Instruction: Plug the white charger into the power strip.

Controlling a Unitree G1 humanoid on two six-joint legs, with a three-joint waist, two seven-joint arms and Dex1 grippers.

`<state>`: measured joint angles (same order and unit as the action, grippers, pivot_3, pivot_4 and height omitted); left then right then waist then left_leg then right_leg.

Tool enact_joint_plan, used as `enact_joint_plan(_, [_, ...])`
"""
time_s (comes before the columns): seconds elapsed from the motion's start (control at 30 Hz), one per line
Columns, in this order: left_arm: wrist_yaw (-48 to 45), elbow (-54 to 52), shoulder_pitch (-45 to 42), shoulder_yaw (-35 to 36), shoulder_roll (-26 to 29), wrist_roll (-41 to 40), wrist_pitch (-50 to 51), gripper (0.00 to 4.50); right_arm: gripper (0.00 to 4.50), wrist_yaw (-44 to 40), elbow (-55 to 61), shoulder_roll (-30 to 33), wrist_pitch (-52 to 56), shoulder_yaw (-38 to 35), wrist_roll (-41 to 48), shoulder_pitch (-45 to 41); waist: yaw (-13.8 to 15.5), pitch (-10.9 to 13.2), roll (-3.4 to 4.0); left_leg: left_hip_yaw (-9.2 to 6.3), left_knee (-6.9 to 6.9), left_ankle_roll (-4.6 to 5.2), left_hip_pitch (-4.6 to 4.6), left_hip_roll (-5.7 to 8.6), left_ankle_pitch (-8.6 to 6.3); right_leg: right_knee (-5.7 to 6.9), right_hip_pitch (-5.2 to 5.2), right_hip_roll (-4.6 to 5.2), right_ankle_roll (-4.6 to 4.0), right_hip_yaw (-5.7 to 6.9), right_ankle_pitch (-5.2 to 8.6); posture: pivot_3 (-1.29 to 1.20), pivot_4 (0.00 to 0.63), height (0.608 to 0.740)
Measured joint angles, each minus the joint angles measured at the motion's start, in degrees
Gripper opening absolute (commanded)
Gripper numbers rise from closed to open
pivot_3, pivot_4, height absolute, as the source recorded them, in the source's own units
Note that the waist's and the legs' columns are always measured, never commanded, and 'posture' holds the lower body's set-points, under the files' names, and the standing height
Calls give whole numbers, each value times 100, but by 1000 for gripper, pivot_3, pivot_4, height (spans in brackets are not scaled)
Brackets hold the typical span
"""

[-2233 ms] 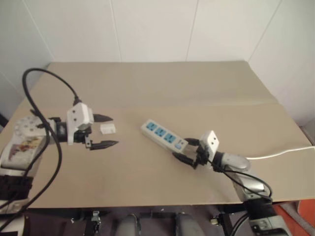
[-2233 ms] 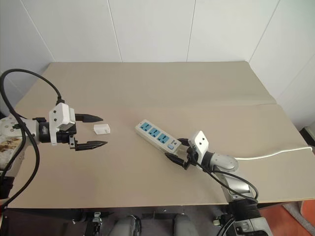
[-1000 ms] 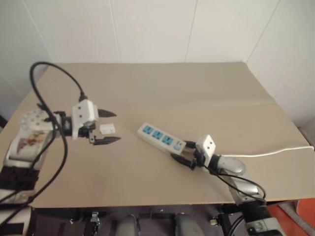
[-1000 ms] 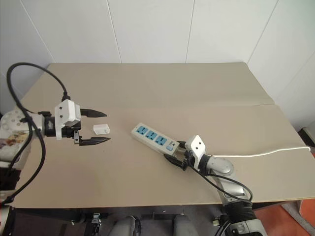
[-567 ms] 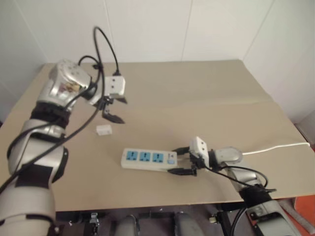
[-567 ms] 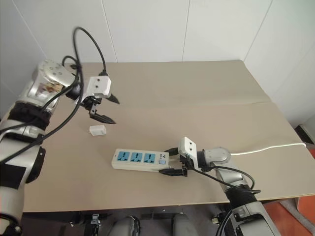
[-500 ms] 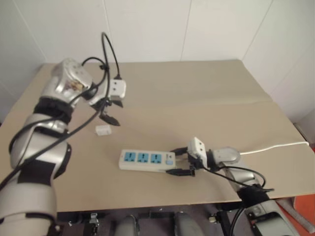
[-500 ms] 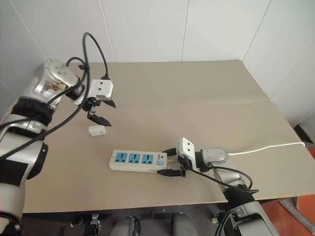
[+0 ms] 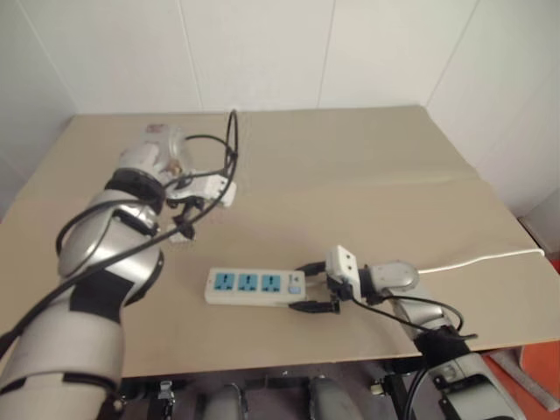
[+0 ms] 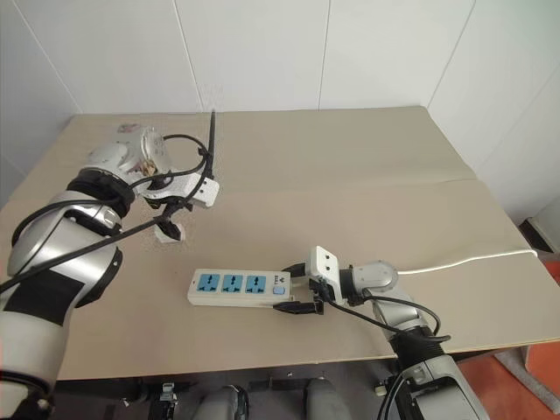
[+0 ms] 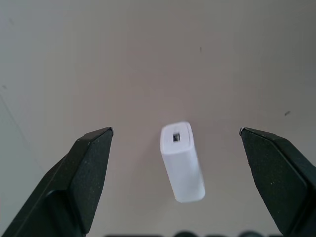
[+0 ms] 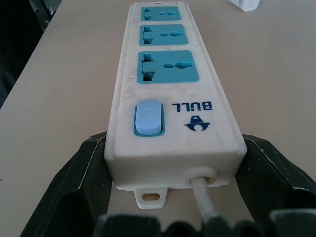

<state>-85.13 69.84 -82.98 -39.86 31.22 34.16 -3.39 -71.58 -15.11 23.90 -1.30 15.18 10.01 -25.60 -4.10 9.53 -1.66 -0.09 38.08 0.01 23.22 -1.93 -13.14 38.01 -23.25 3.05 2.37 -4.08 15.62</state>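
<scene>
Lying flat, white charger shows one port.

The white charger lies on the table, left of and behind the power strip.

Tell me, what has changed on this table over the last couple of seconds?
The right gripper, clamped on the cable end of the power strip, has swung it from slanting to lying square along the table's near edge. The left gripper rose, turned downward and now hangs open over the white charger, a finger on either side. The charger stayed lying on the table, not yet gripped.
</scene>
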Motion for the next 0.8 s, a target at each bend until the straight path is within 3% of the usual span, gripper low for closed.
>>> enact_joint_plan(0.8, [595,436,151,-19,-261,477,266,4500,3439,194,-130,-289,-168,32,-208,-50,-17,0,0,-8,0,0,-11,-13,0,12,2,-17,-1,0,0,0,150,740])
